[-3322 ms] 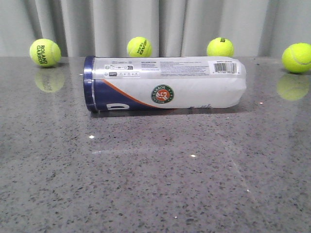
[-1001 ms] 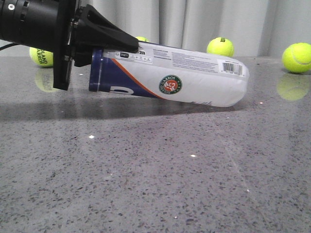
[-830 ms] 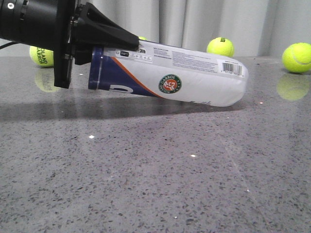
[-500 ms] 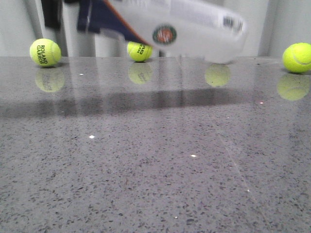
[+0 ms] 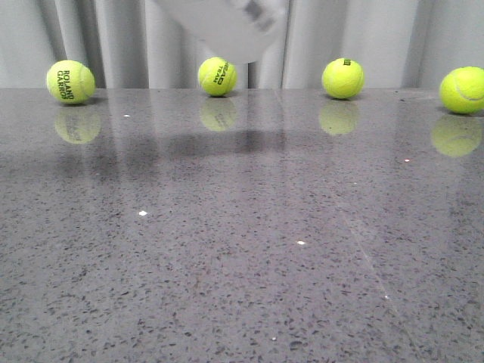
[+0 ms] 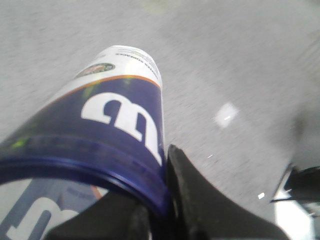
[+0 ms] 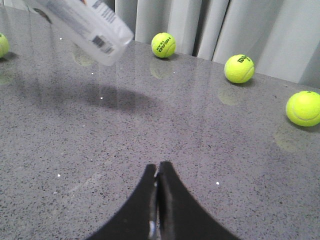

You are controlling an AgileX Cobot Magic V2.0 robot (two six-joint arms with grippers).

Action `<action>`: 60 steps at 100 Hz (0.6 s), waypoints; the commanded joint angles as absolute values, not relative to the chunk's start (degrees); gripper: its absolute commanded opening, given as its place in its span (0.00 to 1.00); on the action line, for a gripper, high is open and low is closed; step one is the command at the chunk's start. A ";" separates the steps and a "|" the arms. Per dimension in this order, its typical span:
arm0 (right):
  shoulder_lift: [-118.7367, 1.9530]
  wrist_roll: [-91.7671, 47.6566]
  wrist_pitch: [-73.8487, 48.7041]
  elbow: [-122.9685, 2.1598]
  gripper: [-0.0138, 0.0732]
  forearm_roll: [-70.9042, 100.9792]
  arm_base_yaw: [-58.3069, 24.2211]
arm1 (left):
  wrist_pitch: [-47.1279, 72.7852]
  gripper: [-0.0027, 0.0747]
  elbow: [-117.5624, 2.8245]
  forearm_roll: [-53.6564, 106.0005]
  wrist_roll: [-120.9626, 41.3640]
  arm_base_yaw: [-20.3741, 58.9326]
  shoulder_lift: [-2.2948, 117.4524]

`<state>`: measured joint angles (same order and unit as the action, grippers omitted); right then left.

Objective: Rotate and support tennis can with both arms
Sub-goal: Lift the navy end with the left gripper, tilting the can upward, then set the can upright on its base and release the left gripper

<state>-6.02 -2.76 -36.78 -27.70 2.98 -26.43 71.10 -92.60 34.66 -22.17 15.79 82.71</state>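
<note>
Between left jaws, tennis can [image 6: 120, 120] rim.

We see a grey speckled table [image 5: 242, 249] with a glossy, reflective top. Four yellow-green balls sit along its far edge before a pale curtain [image 5: 340, 30]: ball one [image 5: 69, 82] at 10 o'clock, marked ROLAND GARROS; ball two [image 5: 217, 76] at 12 o'clock, marked HEAD; ball three [image 5: 342, 78] at 1 o'clock; ball four [image 5: 463, 90] at 2 o'clock. All stand well apart.
</note>
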 commanded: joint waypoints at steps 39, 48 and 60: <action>-6.67 -2.90 -32.04 -29.05 0.09 3.06 -26.15 | 73.38 0.01 -92.81 17.75 -15.58 28.96 82.16; -6.67 -2.90 -32.04 -29.05 0.09 3.06 -26.15 | 73.38 0.01 -92.81 17.47 -15.58 29.39 83.86; -6.67 -2.90 -32.04 -29.05 0.09 3.06 -26.15 | 73.38 0.02 -92.81 16.41 -15.58 29.39 84.70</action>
<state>-6.02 -2.76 -36.78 -27.70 3.08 -26.43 72.32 -91.30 15.74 -16.32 28.80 86.17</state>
